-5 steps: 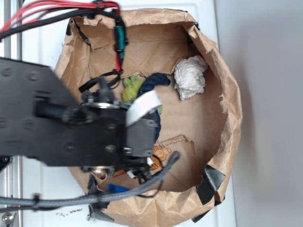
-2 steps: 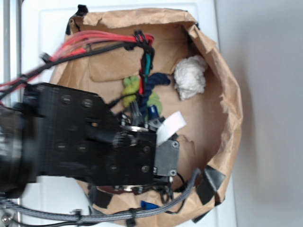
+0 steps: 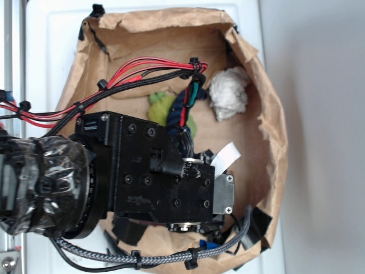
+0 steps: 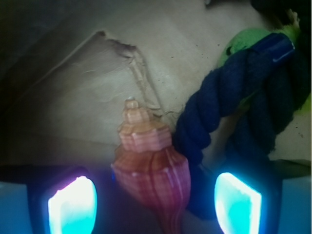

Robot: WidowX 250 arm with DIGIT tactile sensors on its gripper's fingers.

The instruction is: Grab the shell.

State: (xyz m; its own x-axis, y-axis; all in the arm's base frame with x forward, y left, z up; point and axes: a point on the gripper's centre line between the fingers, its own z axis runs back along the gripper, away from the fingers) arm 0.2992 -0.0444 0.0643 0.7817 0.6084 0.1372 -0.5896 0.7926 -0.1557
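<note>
- Shell [image 4: 151, 170]: lies on brown paper between the two glowing fingertips [image 4: 73, 204] of the end effector [image 4: 155, 204], spire pointing away, touching neither pad; the exterior view hides it under the arm.
- End effector: jaws apart, straddling the shell; judged step, final alignment before closing.
- Next move: likely a slight descent, then closing without catching the rope.
- Navy rope [image 4: 234, 97]: just right of the shell, touching it.
- Paper ball [image 3: 229, 93]: farther off, within the paper-lined bin [image 3: 274, 131].

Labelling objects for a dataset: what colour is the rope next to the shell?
Dark navy blue; the rope shows best in the wrist view, right beside the shell.
</note>
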